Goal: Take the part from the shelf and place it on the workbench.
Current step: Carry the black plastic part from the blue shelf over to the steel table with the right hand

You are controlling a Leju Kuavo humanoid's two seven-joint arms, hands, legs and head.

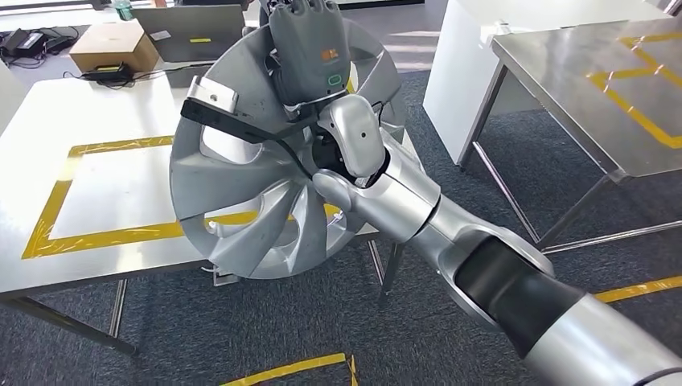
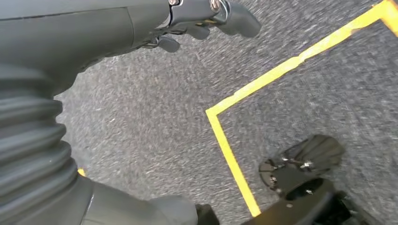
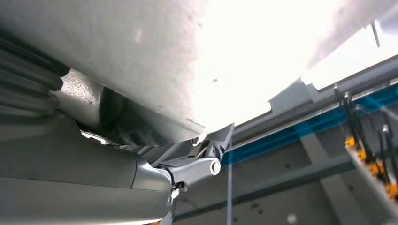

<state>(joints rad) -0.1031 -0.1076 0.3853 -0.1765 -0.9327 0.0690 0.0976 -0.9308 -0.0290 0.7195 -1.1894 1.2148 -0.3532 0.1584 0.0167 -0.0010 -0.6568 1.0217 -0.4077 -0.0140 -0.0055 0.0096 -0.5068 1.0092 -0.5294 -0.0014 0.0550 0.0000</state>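
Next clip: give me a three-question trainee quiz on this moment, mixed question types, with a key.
1. True or false: the right robot hand grips the silver wheel cover.
2. The wheel cover is: A) lying flat inside the yellow tape outline; B) held up on edge, over the near edge of the white workbench; C) resting on the carpet.
3. Fill in: the left robot hand hangs over grey carpet and holds ____.

Key: 1 true; 2 B; 3 nothing.
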